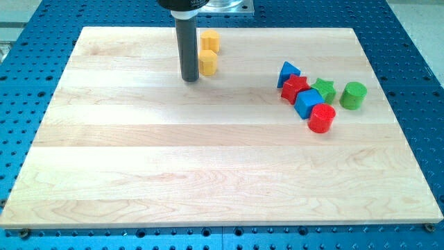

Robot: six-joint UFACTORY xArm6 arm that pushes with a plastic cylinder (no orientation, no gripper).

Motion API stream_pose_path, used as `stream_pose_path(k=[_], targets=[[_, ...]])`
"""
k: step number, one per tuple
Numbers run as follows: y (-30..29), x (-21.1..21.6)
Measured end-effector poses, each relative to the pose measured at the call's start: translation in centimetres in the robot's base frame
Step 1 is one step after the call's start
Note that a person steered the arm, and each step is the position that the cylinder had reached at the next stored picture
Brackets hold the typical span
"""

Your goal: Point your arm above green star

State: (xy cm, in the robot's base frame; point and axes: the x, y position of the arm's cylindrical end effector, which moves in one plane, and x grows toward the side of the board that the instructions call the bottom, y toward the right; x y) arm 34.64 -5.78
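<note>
The green star [324, 89] lies on the wooden board [208, 167] at the view's right, in a tight cluster with a red star [295, 87], a blue triangle [288, 72], a blue cube [308, 103] and a red cylinder [321, 119]. A green cylinder [353, 96] stands just right of the green star. My tip [190, 79] rests on the board at the view's upper middle, far to the left of the green star, just left of a yellow block [207, 62].
A second yellow block [210, 40] sits above the first, near the board's top edge. The board lies on a blue perforated table [416, 83]. The arm's mount shows at the top centre.
</note>
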Motion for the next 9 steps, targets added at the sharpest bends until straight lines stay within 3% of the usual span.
stream_pose_path(k=[1,2,6,8,9], targets=[[4.0,-0.5],[5.3,-4.4],[5.3,-2.6],[15.3,-5.3],[23.0,-5.2]])
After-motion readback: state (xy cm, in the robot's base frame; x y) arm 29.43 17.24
